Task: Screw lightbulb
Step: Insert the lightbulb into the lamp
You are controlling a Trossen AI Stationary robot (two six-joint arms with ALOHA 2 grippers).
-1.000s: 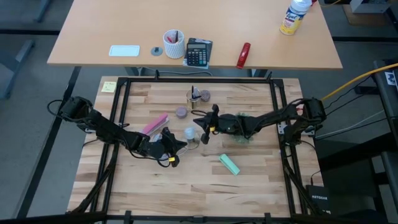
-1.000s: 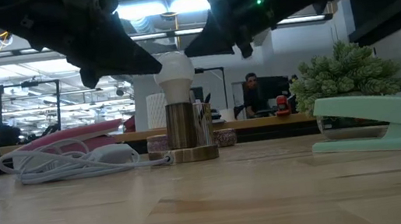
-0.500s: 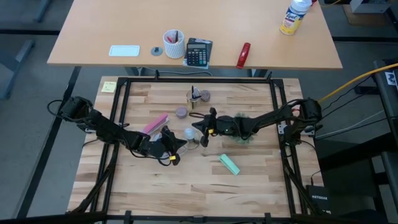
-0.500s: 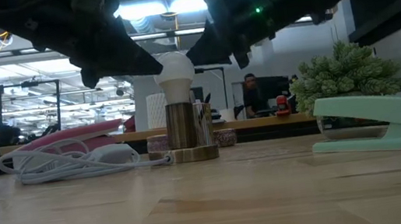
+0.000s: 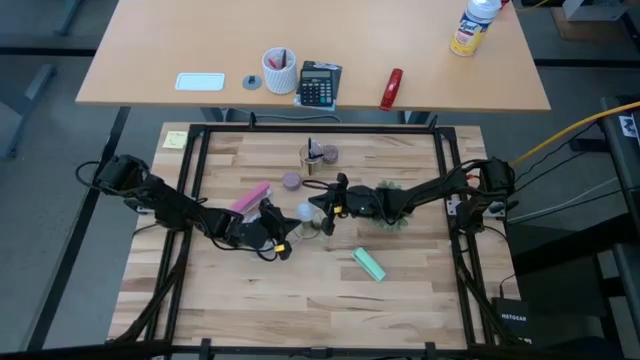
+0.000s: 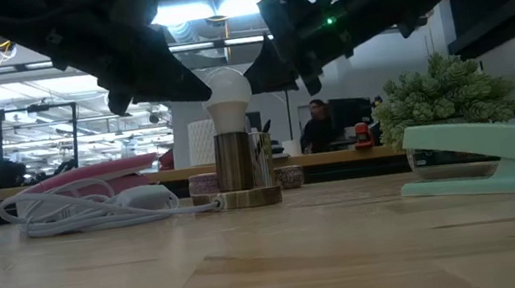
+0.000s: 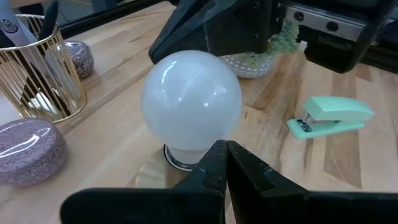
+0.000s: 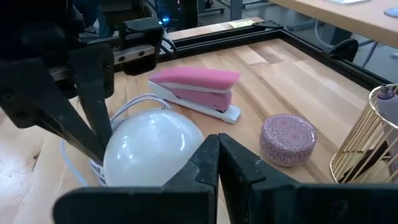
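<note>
The frosted-white lightbulb (image 6: 227, 93) stands upright with its base in a metal socket (image 6: 233, 163) on a tan disc (image 6: 245, 199) at mid table (image 5: 303, 212). My left gripper (image 6: 197, 89) is shut, with its tip at the bulb's side toward the table's left and near edges (image 7: 224, 152). My right gripper (image 6: 260, 75) is shut too, its tip at the opposite side of the globe (image 8: 214, 146). Both arms reach in low over the table (image 5: 284, 224) (image 5: 322, 203). My left gripper lays the tip of its shut fingers against the lower side of the bulb's glass globe (image 7: 205, 146), slanting down from the table's near left. The bulb stays upright in the socket. My right gripper lays the tip of its shut fingers against the globe's other side (image 8: 186, 146), slanting down from the table's right. Nothing is pinched between its fingers.
A pink stapler (image 5: 250, 200) and a coiled white cable (image 6: 85, 209) lie left of the socket. A mint-green stapler (image 5: 369, 264) lies to the near right. A gold wire pen holder (image 5: 313, 157), purple tins (image 5: 291, 181) and a potted plant (image 6: 443, 98) stand behind.
My right gripper has tipped slightly further down beside the bulb and stays shut. The bulb stands upright in the socket as before.
</note>
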